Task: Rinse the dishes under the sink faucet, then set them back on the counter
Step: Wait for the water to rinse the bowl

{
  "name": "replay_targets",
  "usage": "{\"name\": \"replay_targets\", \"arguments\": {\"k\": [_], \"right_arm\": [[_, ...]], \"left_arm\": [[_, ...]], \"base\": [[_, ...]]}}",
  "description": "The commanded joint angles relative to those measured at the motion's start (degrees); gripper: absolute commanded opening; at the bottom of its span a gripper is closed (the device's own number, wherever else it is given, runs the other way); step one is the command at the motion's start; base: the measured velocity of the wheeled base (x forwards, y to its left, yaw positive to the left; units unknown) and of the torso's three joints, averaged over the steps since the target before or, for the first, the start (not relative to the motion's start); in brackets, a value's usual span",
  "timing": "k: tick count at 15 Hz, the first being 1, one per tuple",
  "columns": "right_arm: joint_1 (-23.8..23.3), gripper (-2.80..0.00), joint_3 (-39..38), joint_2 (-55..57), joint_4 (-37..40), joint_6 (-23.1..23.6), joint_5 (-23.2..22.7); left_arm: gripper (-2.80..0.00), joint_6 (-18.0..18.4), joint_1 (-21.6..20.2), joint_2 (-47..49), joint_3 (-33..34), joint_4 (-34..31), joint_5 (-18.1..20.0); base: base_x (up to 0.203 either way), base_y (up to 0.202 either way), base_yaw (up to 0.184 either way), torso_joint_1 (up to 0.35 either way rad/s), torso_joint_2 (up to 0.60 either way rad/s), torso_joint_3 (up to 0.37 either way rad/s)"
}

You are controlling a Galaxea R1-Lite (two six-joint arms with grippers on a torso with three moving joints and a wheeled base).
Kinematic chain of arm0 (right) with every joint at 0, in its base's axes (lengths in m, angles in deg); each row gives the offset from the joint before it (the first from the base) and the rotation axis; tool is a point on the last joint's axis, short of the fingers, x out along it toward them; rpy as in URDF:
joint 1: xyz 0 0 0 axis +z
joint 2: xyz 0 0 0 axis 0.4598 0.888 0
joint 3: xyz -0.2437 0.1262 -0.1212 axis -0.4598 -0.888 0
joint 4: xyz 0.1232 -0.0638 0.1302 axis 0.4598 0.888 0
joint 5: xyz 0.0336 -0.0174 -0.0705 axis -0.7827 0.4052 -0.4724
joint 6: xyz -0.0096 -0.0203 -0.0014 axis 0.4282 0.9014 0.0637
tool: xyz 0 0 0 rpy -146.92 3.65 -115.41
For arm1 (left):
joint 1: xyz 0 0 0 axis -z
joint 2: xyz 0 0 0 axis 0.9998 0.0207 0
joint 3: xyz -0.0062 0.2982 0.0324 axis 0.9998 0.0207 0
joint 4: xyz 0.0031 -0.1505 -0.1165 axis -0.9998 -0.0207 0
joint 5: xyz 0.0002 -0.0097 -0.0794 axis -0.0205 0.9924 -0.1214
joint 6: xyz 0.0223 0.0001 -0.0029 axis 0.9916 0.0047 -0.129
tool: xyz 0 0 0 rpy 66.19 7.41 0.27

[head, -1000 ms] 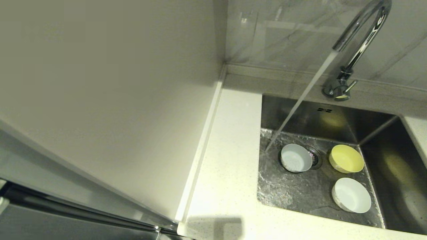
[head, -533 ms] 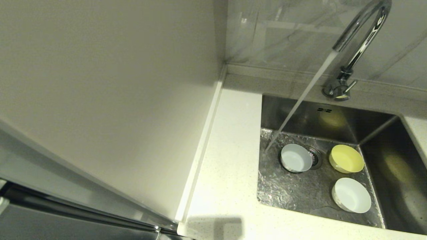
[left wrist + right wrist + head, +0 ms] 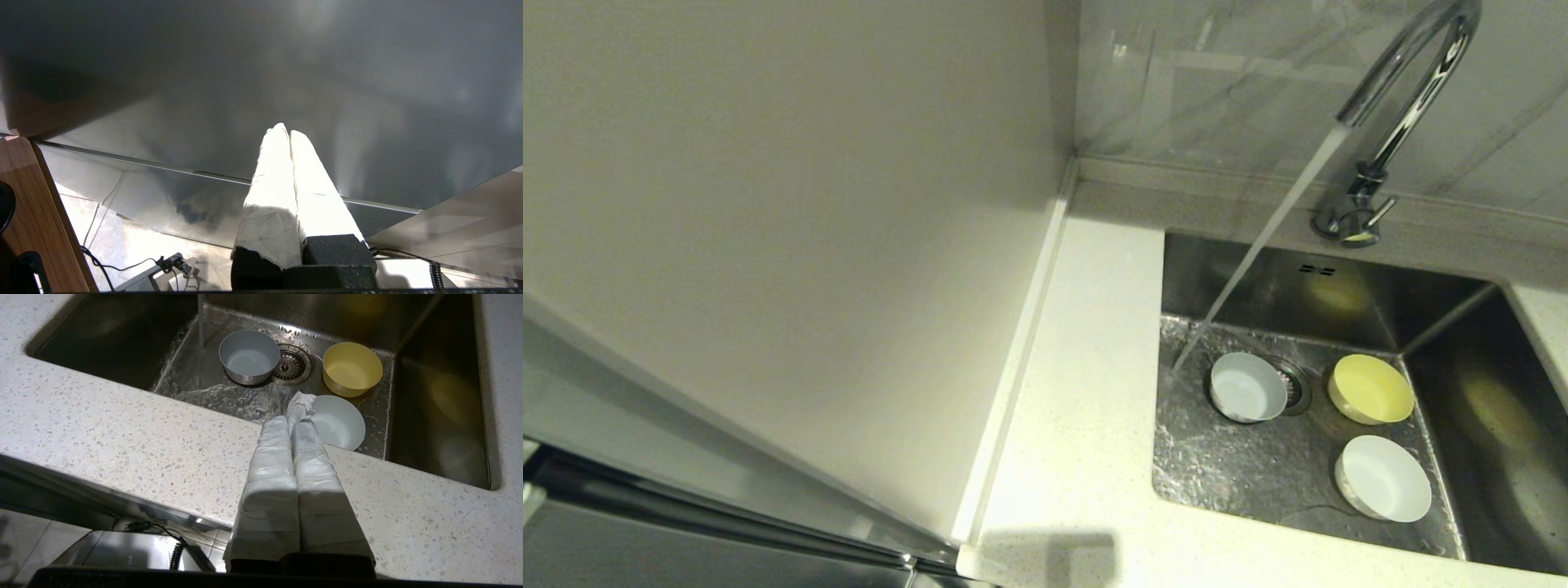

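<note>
Just beyond the closed, empty cloth-wrapped right gripper over the white speckled counter, a white bowl, yellow bowl and bluish-white bowl sit in the steel sink, while the left gripper, closed and empty, is parked elsewhere.

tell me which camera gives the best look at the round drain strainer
The right wrist view: the round metal drain strainer shows nearly whole, its holes visible, beside the pale bluish-white bowl. The head view has that bowl covering its left part. The left wrist view misses it.

Marbled wall tiles, pale panel
</note>
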Motion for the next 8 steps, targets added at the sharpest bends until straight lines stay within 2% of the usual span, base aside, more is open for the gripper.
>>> {"name": "replay_targets", "arguments": {"k": [1, 8], "right_arm": [[0.0, -2.8, 0.0, 0.1, 0.0, 0.0, 0.0], [0.0, -2.8, 0.0, 0.1, 0.0, 0.0, 0.0]], "left_arm": [[-2.8, 0.0, 0.0, 0.0, 0.2, 0.0, 0.0], [-2.8, 0.0, 0.0, 0.0, 0.2, 0.0, 0.0]], "base": [[0.0, 0.0, 0.0, 0.0, 0.0, 0.0], [0.0, 0.0, 0.0, 0.0, 0.0, 0.0]]}}
